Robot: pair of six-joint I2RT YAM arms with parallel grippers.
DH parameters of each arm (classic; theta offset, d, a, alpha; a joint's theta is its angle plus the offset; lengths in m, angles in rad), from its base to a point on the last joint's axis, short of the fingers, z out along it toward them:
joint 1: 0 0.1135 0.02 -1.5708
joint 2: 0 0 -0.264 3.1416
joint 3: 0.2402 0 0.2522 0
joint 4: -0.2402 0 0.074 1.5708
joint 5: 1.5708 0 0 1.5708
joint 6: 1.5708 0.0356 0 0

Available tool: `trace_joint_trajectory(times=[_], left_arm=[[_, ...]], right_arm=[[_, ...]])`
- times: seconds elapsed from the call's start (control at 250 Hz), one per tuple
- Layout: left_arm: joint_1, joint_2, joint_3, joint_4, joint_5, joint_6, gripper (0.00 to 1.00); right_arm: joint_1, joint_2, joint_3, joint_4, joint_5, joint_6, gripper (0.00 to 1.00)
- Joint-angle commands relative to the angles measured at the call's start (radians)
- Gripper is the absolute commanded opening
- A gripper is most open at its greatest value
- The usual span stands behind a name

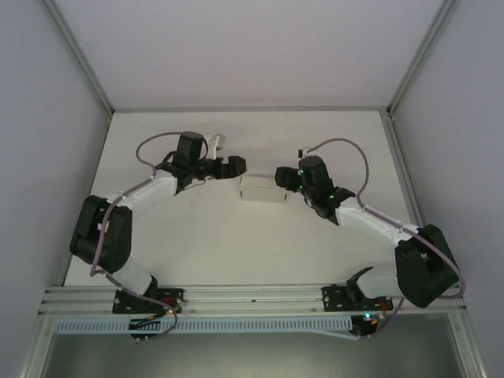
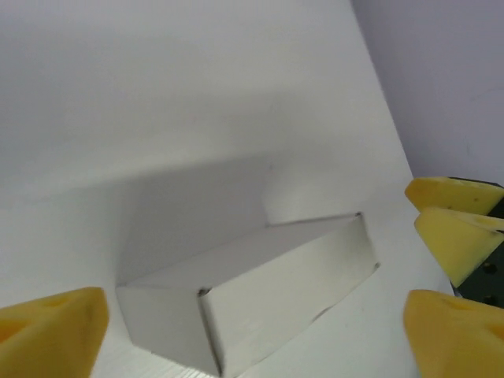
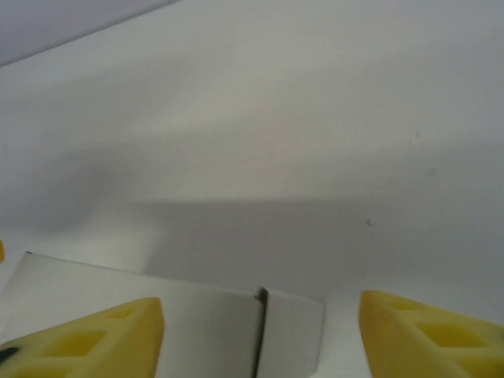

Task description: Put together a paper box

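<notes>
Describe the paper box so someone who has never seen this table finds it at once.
Start from the white table with two arms bolted at its near edge. Near the middle, between the left gripper and the right gripper, sits the paper box. It is a small low white block with a folded seam at one end, unlike the dark jointed arms beside it.

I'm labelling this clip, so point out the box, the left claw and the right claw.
box (image 1: 261,187), top view, middle of its top face.
left claw (image 1: 235,165), top view, between its fingertips.
right claw (image 1: 282,175), top view, between its fingertips.
</notes>
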Motion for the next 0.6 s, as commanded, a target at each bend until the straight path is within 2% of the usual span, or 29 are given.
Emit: trace_joint_trajectory(times=[0.0, 0.044, 0.14, 0.208, 0.24, 0.431, 0.595], left_arm=[[-0.004, -0.068, 0.054, -0.136, -0.105, 0.069, 1.00], [-0.004, -0.095, 0.053, -0.176, -0.189, 0.080, 1.00], [-0.004, -0.169, 0.034, -0.266, -0.417, 0.089, 1.00], [-0.002, -0.228, 0.008, -0.309, -0.555, 0.088, 1.00], [0.000, -0.257, -0.009, -0.319, -0.597, 0.089, 1.00], [0.007, -0.369, -0.104, -0.345, -0.701, 0.087, 1.00], [0.008, -0.373, -0.137, -0.366, -0.709, 0.078, 1.00]], right_arm=[[-0.008, -0.004, 0.076, -0.099, -0.017, -0.099, 0.83], [-0.010, -0.003, 0.095, -0.102, -0.087, -0.194, 0.99], [-0.016, 0.025, 0.138, -0.153, -0.310, -0.485, 1.00], [-0.016, 0.069, 0.200, -0.287, -0.467, -0.708, 1.00], [-0.015, 0.095, 0.237, -0.354, -0.502, -0.802, 1.00], [-0.015, 0.291, 0.446, -0.613, -0.417, -1.154, 1.00], [-0.013, 0.480, 0.628, -0.817, -0.439, -1.293, 0.99]])
